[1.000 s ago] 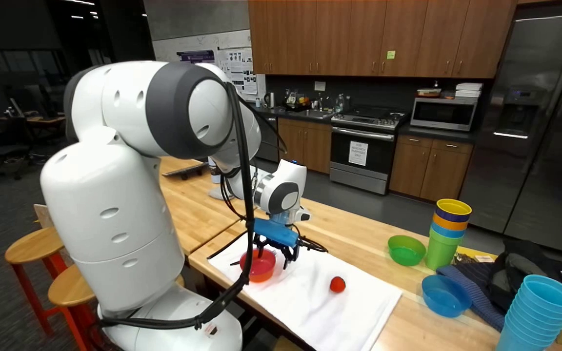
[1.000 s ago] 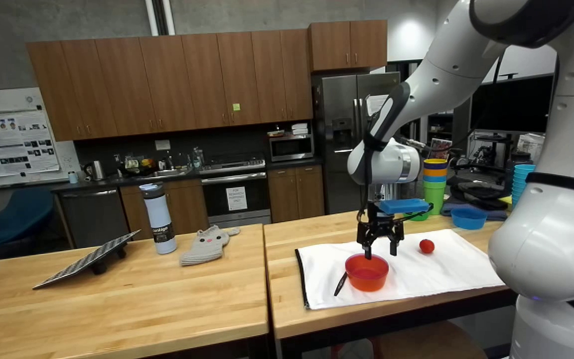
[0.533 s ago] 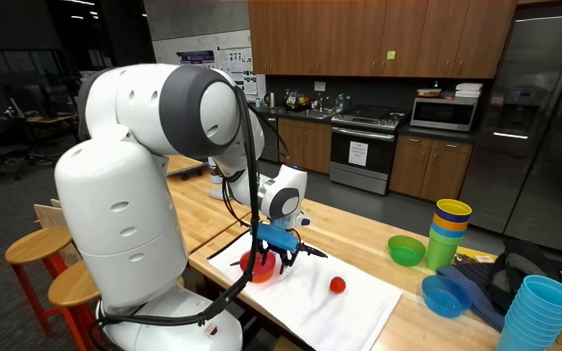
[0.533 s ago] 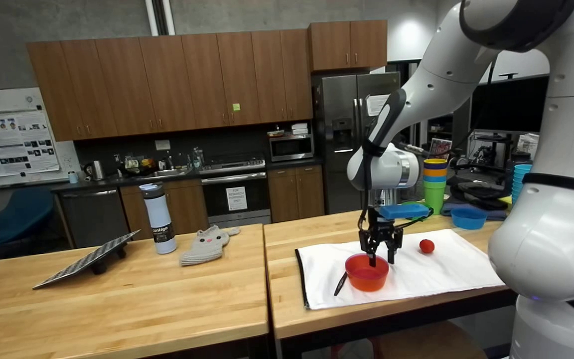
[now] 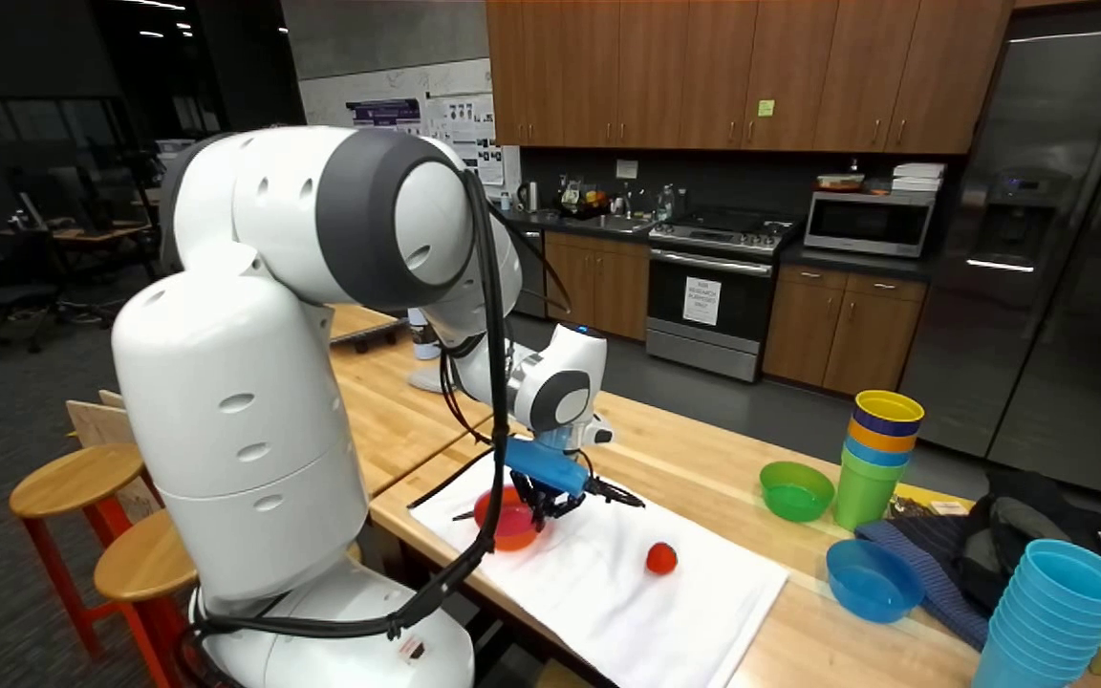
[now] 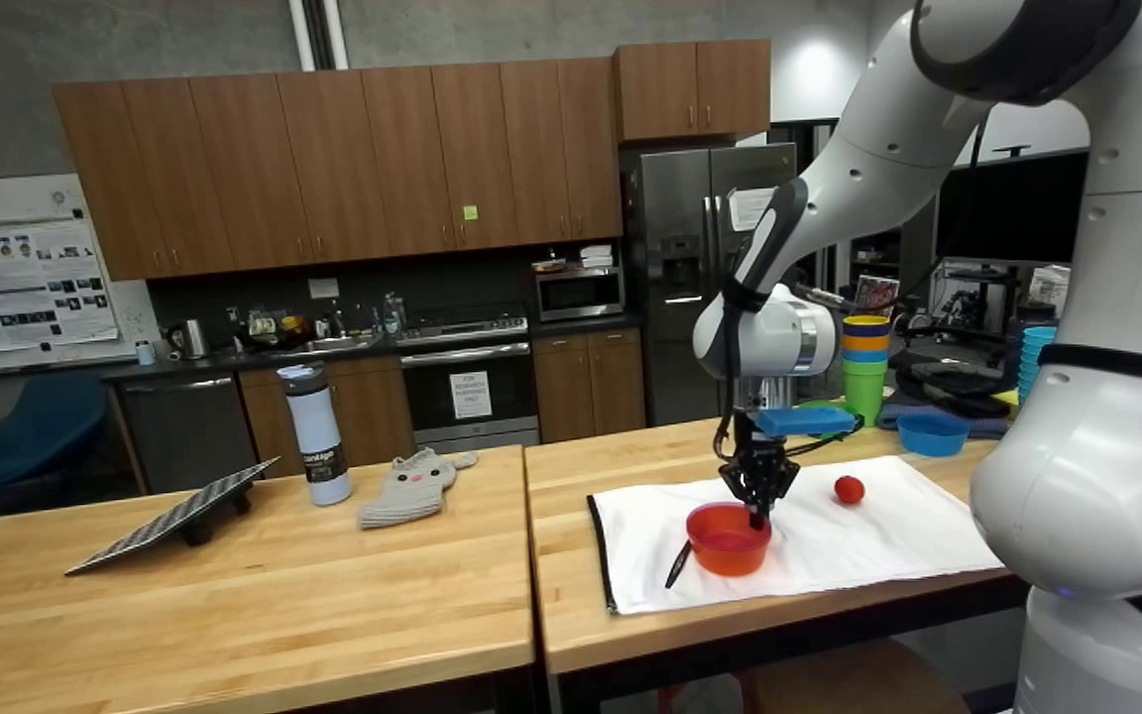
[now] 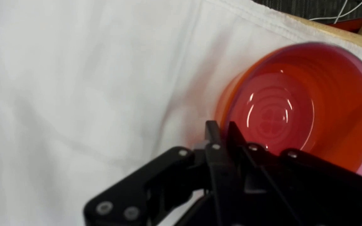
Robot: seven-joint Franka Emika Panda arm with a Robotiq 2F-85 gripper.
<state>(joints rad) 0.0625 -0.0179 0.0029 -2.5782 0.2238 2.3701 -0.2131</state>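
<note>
A translucent red bowl sits upright on a white cloth. My gripper is shut on the bowl's near wall in the wrist view, one finger inside the rim and one outside. The inside of the bowl looks empty. In an exterior view the gripper comes down from above at the bowl's edge. A small red ball lies on the cloth, apart from the gripper. Beside the bowl is a thin black pen-like item, partly hidden in an exterior view.
A green bowl, a blue bowl, stacked coloured cups and light-blue cups stand along the table. A bottle, a grey knitted piece and a tilted dark panel occupy the adjoining table.
The gripper has come down over the bowl's edge, and its fingers have gone from wide apart to shut on the rim. The bowl has shifted very slightly.
</note>
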